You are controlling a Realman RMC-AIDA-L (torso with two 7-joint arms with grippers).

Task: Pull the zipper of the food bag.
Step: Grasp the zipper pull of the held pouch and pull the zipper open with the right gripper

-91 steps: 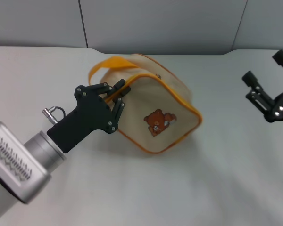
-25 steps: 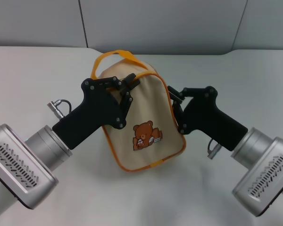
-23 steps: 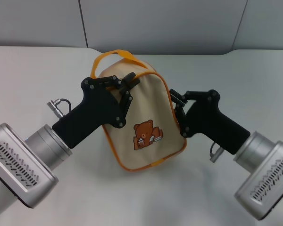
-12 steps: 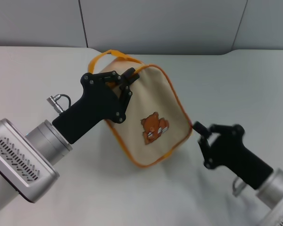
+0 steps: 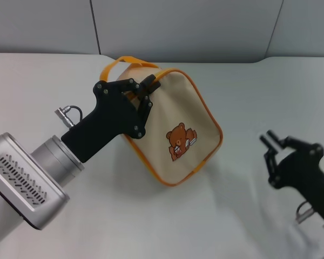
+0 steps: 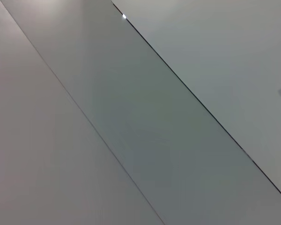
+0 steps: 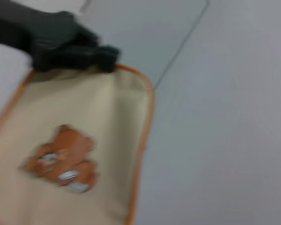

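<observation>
Left gripper point(image 5: 144, 93) clamps the food bag point(image 5: 178, 121) — bear print only; right gripper point(image 5: 274, 152) open, apart.

Left claw point(image 5: 144, 94) clamped shut (arm extended); right claw point(image 5: 274, 144) open, low.

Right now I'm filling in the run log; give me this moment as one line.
left gripper: shut on food bag top corner | right gripper: open, apart beside it | zipper pull: not visible
</observation>
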